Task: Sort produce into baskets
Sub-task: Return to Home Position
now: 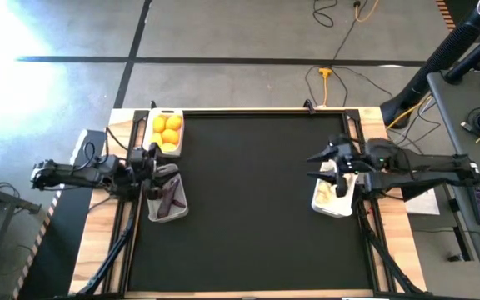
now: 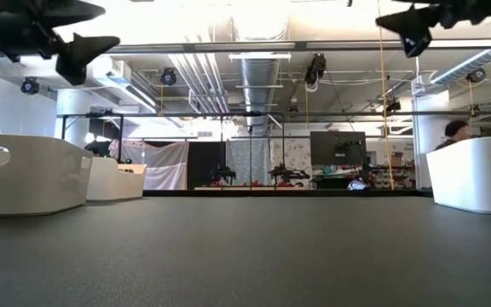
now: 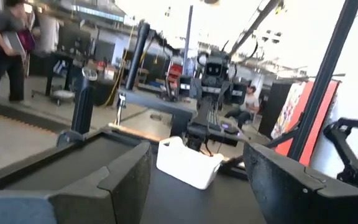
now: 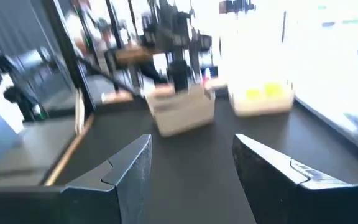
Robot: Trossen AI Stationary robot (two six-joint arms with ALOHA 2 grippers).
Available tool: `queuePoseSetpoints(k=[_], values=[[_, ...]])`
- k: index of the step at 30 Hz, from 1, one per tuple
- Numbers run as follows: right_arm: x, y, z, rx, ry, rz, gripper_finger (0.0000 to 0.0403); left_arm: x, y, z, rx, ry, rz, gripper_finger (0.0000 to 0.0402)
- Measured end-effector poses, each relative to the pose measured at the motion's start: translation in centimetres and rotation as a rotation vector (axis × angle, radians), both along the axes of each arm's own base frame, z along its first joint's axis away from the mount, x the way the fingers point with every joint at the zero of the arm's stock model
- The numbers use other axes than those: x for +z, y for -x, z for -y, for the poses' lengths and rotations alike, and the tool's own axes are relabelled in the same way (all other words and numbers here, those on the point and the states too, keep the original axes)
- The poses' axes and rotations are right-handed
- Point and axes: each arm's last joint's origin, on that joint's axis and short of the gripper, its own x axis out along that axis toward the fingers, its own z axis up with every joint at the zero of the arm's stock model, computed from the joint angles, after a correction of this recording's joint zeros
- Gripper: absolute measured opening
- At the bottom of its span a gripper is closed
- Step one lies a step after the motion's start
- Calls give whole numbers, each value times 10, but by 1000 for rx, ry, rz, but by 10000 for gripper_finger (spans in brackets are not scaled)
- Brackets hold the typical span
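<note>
- The left end effector (image 1: 167, 172) is seen spread wide and empty, above the eggplant bin (image 1: 186, 205), in which dark purple eggplants (image 1: 170, 198) lie.
- The right end effector (image 1: 316, 166) is likewise spread and empty, over the garlic bin (image 1: 333, 213) of white garlic bulbs (image 1: 330, 193).
- Yellow-orange citrus fruits (image 1: 167, 131) are piled in the citrus bin (image 1: 165, 112), just beside the eggplant bin.
- All bins are set at the side edges of the black counter (image 1: 248, 200), with a broad stretch of it between them.
</note>
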Motion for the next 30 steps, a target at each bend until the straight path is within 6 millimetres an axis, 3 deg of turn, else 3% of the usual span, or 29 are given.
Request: queuePoseSetpoints(k=[4, 13, 21, 30], values=[[-8, 25, -1, -2, 34, 207, 217, -10, 10, -1, 10, -6, 74, 235], [-51, 49, -2, -25, -17, 455, 217, -31, 8, -3, 68, 33, 98, 235], [-78, 40, -2, -5, -32, 608, 217, -33, 8, -4, 61, 59, 87, 235], [-83, 38, -4, 44, -18, 566, 216, -37, 7, -3, 36, 90, 55, 235]])
